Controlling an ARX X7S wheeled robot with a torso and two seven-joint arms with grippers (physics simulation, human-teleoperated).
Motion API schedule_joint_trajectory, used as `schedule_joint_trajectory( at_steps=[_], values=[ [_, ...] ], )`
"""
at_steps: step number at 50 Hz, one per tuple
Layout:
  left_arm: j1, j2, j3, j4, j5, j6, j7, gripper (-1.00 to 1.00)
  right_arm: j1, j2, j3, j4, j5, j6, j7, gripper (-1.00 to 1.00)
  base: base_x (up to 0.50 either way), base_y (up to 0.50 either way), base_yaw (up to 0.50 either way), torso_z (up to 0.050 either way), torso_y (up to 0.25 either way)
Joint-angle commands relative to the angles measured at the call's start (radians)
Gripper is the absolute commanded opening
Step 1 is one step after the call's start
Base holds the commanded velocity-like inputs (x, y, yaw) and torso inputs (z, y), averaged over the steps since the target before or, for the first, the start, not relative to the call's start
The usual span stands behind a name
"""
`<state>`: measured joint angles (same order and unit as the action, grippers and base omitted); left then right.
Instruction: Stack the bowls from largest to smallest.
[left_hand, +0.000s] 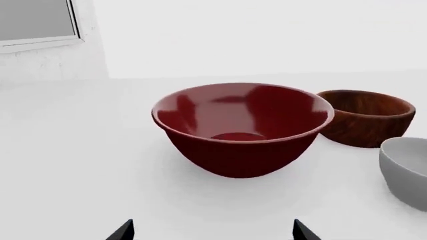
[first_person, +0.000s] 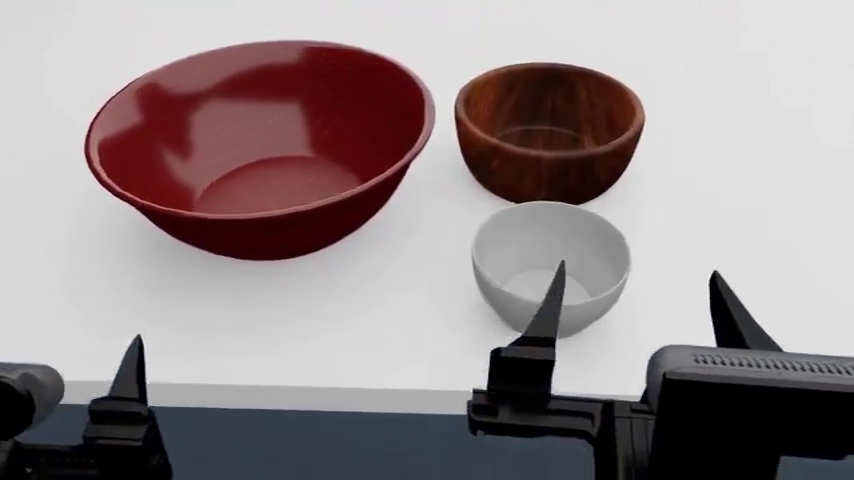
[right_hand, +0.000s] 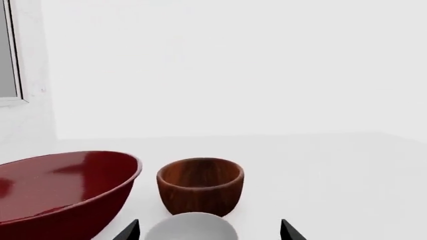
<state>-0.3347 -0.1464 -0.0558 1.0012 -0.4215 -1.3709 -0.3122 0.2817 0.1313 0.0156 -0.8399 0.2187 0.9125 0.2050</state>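
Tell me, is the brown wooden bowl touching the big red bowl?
Apart. The head view shows a strip of bare white table between the red bowl and the wooden bowl; the right wrist view shows that gap too.

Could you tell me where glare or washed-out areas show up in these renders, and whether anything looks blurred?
Head view: pale reflections streak the inside of the large glossy dark-red bowl; the medium brown wood-grain bowl and small matte light-grey bowl show no glare. Left wrist view: the white table nearly merges with the wall. Right wrist view: the background is washed out. Nothing looks blurred.
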Motion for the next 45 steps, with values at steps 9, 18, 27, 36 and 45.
schedule_joint_trajectory(
  at_steps=[9, 18, 27, 36, 45],
  values=[
    [-0.051, -0.185, -0.227, 0.041, -0.715, -0.090, -0.490, 1.00, 0.039, 0.014, 0.059, -0.020, 0.031, 0.063, 0.008, 1.00, 0.50, 0.01, 0.00, 0.000, 0.000],
    [-0.042, -0.260, -0.308, 0.036, -0.937, -0.077, -0.651, 1.00, 0.055, 0.023, 0.058, -0.023, 0.037, 0.084, 0.020, 1.00, 0.46, 0.34, 0.00, 0.000, 0.000],
    [-0.046, -0.292, -0.303, 0.028, -1.014, -0.055, -0.719, 1.00, 0.082, 0.027, 0.083, 0.028, 0.034, 0.063, 0.033, 1.00, 0.49, 0.17, 0.00, 0.000, 0.002],
    [-0.038, -0.323, -0.301, 0.028, -1.052, -0.030, -0.760, 1.00, 0.069, 0.039, 0.079, 0.018, 0.046, 0.065, 0.028, 1.00, 0.50, 0.00, 0.00, 0.000, 0.001],
    [-0.012, -0.506, -0.346, 0.032, -1.356, 0.081, -0.988, 1.00, 0.303, 0.149, 0.039, 0.171, 0.045, 0.181, -0.012, 1.00, 0.25, 0.00, 0.00, 0.000, 0.003]
  ],
)
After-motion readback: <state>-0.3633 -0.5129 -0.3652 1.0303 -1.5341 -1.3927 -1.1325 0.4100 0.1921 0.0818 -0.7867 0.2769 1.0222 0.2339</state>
